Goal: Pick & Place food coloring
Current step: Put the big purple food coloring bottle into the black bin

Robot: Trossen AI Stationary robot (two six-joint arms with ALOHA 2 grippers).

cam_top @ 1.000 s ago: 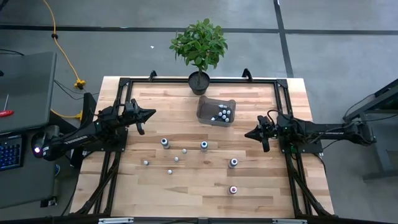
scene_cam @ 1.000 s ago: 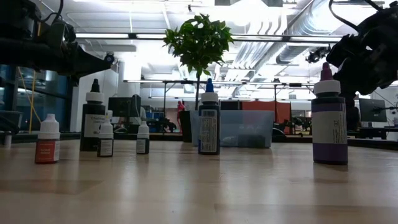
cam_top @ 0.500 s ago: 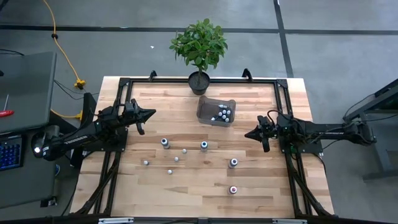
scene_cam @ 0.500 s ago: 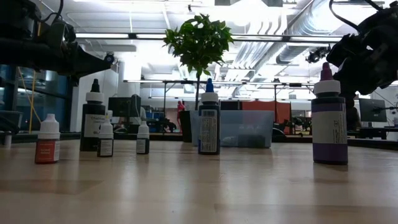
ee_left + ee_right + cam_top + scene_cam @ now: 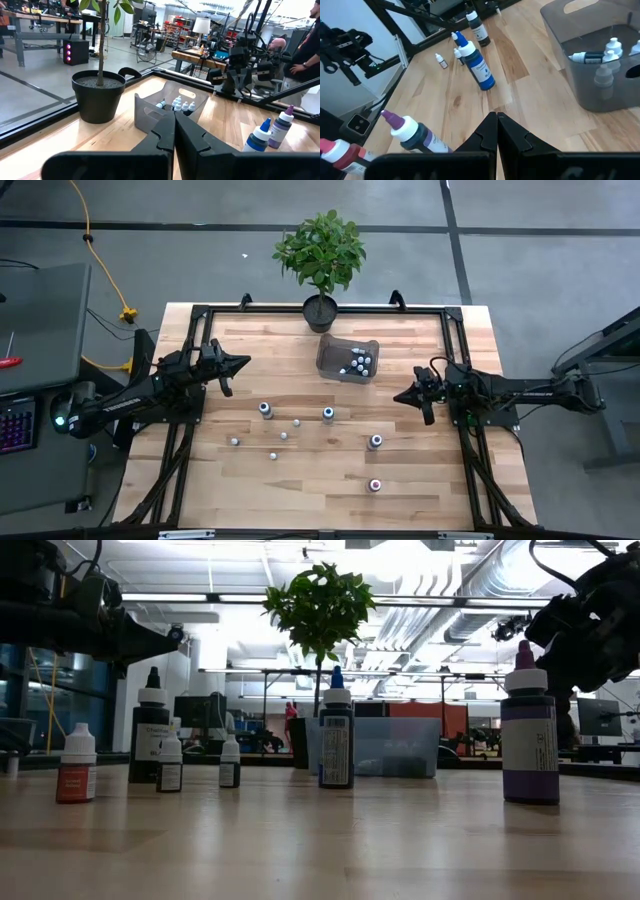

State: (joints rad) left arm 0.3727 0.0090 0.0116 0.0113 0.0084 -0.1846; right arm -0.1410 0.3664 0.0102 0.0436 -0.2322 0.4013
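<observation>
**On the wooden table: bottles scattered, both grippers shut and empty**

On the table (image 5: 420, 480), a pale butcher-block top framed by black rails, the largest thing is a potted plant (image 5: 320, 255) at the far edge, its pot inside the rail. Just in front of it stands a clear bin (image 5: 347, 358) with a few small bottles (image 5: 358, 362) already inside. The floor around is grey concrete with dark tape lines; a yellow cable (image 5: 100, 265) runs along it on the left.

The left gripper (image 5: 240, 362) hangs over the left side of the table, well apart from the bin, fingers pressed together and holding nothing. The right gripper (image 5: 399, 396) hangs at the right side, likewise closed and empty.

The rest of the food coloring stands loose on the open wood between the arms: a blue-capped bottle (image 5: 328, 414), a purple-capped one (image 5: 375, 442), a red-capped one (image 5: 375, 485) nearest the front edge, a dark one (image 5: 265, 410) and several tiny ones (image 5: 283, 436).

The low view shows the room behind: an open workshop with ceiling ducts, strip lights and benches. It also shows the bottles upright. The left wrist view adds a person's sleeve (image 5: 306, 62) beyond the table. The right wrist view shows a bottle lying on its side in the bin (image 5: 587, 58).
</observation>
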